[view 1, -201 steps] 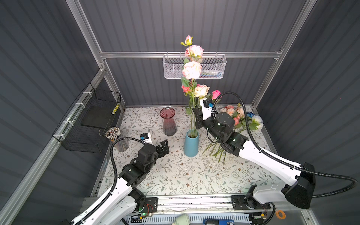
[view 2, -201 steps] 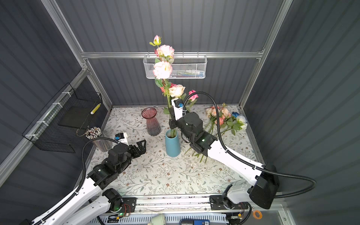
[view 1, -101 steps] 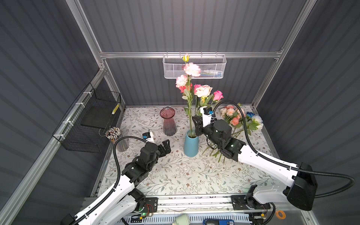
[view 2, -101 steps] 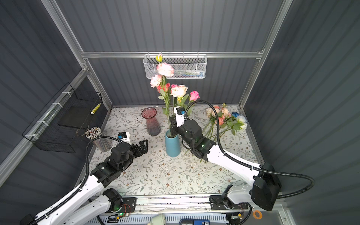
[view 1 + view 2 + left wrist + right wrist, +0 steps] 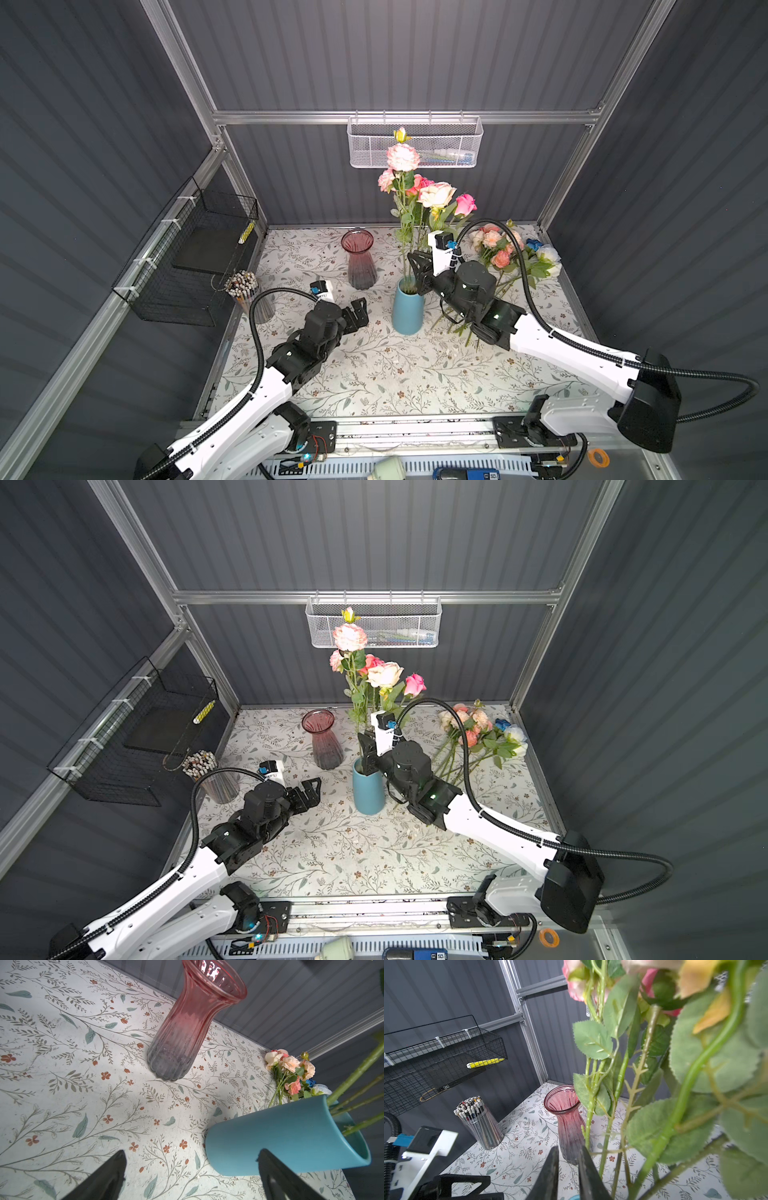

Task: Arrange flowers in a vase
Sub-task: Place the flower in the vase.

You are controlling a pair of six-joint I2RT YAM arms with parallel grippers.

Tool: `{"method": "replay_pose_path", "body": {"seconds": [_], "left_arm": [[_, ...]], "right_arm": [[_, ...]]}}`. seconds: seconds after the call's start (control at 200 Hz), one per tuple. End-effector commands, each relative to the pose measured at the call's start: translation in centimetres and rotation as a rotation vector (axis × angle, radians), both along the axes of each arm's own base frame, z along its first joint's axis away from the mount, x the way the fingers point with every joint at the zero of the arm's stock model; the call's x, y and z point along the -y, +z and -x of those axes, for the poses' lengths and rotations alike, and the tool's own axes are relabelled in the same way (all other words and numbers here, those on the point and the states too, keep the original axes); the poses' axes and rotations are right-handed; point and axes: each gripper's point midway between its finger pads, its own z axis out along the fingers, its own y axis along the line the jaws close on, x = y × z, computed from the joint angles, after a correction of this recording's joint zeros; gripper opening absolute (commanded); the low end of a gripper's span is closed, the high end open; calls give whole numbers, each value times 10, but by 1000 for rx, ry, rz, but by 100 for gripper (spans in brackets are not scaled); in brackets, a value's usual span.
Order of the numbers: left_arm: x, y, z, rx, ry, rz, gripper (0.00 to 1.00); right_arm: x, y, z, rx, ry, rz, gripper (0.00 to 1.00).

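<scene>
A blue vase (image 5: 408, 309) (image 5: 368, 789) stands mid-table with several flowers (image 5: 432, 195) (image 5: 384, 673) upright in it, pink, cream and peach blooms on top. My right gripper (image 5: 417, 270) (image 5: 365, 750) hovers just above the vase's rim beside the stems. In the right wrist view its jaws (image 5: 569, 1148) stand slightly open with nothing between them, and the green stems (image 5: 607, 1136) pass beside them. My left gripper (image 5: 359, 311) (image 5: 192, 1152) is wide open, low and left of the blue vase (image 5: 291, 1136). More flowers (image 5: 505, 253) (image 5: 291, 1072) lie at the back right.
An empty pink glass vase (image 5: 359, 259) (image 5: 569, 1122) stands behind and left of the blue one. A clear cup of pencils (image 5: 249, 295) sits at the left edge under a black wire basket (image 5: 195, 257). A white mesh basket (image 5: 415, 143) hangs on the back wall.
The flowers carried by my right gripper have dropped lower into the blue vase. The right jaws have parted a little off the stems. My left arm has edged toward the vase.
</scene>
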Motion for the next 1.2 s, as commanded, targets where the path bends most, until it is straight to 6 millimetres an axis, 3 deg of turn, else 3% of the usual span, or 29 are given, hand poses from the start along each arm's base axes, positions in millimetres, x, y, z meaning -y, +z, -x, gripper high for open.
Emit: {"method": "replay_pose_path", "body": {"seconds": [0.0, 0.42, 0.585, 0.6, 0.835, 1.061, 1.191], "left_arm": [[6, 9, -4, 25, -30, -7, 99], [18, 16, -7, 41, -105, -47, 100], [18, 23, -8, 58, -118, -68, 100], [18, 24, -8, 61, -118, -67, 99], [16, 31, -8, 82, -102, -45, 100], [14, 35, -5, 121, -93, 4, 99], [17, 34, -3, 118, -111, 13, 99]], "right_arm": [[-2, 22, 12, 39, 44, -16, 30], [2, 46, 39, 14, 91, -12, 42], [16, 45, 51, 8, 72, 26, 38], [24, 54, 56, 21, 69, 5, 38], [73, 53, 69, 35, -44, 22, 34], [122, 30, 58, -15, -215, 42, 30], [167, 11, 44, -95, -322, -38, 29]]}}
